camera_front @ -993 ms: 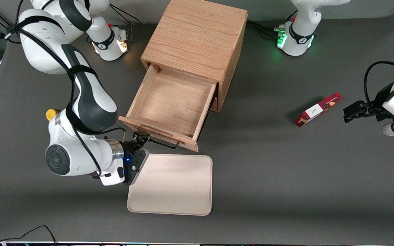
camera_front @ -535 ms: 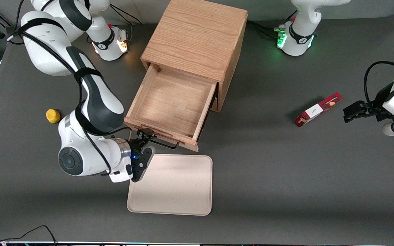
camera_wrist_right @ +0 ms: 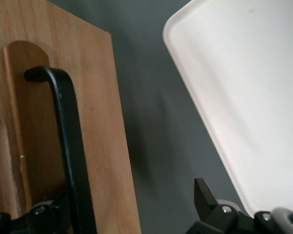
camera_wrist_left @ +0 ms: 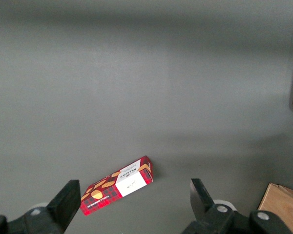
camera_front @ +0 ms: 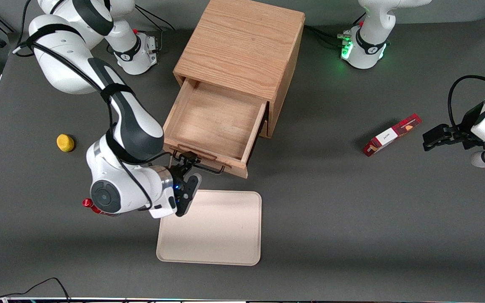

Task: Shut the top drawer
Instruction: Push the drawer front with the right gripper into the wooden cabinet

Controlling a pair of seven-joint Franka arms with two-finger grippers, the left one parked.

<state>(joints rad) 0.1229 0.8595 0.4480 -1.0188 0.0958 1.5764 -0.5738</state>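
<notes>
The top drawer is pulled well out of the wooden cabinet, and its box looks empty inside. Its front panel faces the front camera, with the thin black handle running along it over a raised wooden strip. The gripper sits right at that front panel, at the working arm's end of the handle. From the right wrist view, the handle bar runs right alongside one finger, while the other finger is out over the gray table, so the fingers are clearly spread apart and not pinching anything. Whether a finger actually touches the bar is hard to say.

Just nearer the camera than the gripper lies a cream tray. A small yellow object sits farther toward the working arm's end of the table, and a red snack box lies well off toward the parked arm's end.
</notes>
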